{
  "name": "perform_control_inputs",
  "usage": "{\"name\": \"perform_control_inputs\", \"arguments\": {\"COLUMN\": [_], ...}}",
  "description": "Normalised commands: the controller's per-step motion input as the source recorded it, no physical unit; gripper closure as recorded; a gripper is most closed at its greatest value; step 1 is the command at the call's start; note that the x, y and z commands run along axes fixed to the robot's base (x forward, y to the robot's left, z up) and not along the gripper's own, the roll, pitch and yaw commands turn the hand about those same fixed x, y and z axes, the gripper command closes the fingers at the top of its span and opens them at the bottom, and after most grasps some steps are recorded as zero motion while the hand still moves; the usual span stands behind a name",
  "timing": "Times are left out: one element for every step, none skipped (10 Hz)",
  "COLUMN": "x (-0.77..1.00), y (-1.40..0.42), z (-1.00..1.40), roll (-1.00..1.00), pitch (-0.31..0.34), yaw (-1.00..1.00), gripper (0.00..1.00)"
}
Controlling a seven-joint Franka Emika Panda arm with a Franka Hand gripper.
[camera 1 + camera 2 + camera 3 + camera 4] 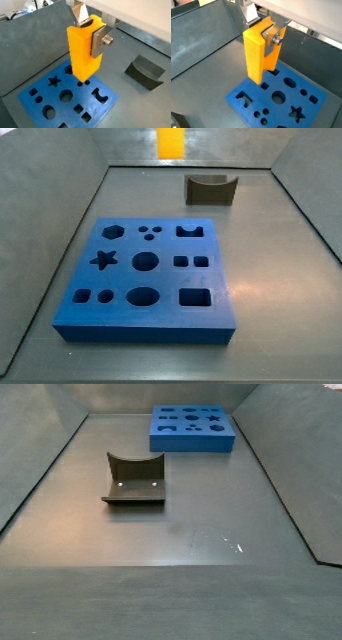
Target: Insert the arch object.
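The arch object (145, 71) is a dark olive-brown block with a semicircular notch. It lies on the grey floor apart from the blue board, and shows in both side views (210, 189) (135, 479). My gripper (91, 31) is shut on a long orange bar (85, 52) and holds it upright in the air over the board's edge; both wrist views show this (261, 30). The arch object is off to the side of the gripper, not touched. In a side view only the bar's lower end (171, 141) shows.
The blue board (32, 95) with several shaped cut-outs lies flat on the floor (147, 320) (194, 442) (243, 96). Grey walls slope up around the floor on all sides.
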Motion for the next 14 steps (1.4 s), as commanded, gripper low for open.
{"name": "perform_control_inputs", "arguments": {"x": [0.05,0.07,0.05,0.05,0.04,0.03,0.03,0.04,0.04,0.03,0.00,0.01,0.08,0.10], "y": [0.10,0.07,0.04,0.03,0.03,0.02,0.02,0.02,0.02,0.01,0.00,0.00,0.02,0.03], "z": [-0.36,-0.38,-0.36,-0.36,-0.35,-0.34,-0.37,-0.37,-0.37,-0.36,-0.31,-0.27,-0.24,-0.24], "roll": [0.02,0.03,0.01,0.00,0.00,0.00,0.00,0.00,0.00,0.00,0.00,0.00,0.00,0.00], "pitch": [0.000,0.000,-0.001,-0.006,-0.011,-0.010,0.000,-0.003,-0.003,0.000,0.000,0.000,0.000,0.000], "yaw": [-0.94,-0.97,-1.00,-1.00,-1.00,-1.00,-1.00,-1.00,-1.00,-1.00,-1.00,-1.00,-1.00,-1.00], "gripper": [1.00,1.00,1.00,1.00,1.00,1.00,1.00,1.00,1.00,1.00,1.00,1.00,1.00,1.00]}}
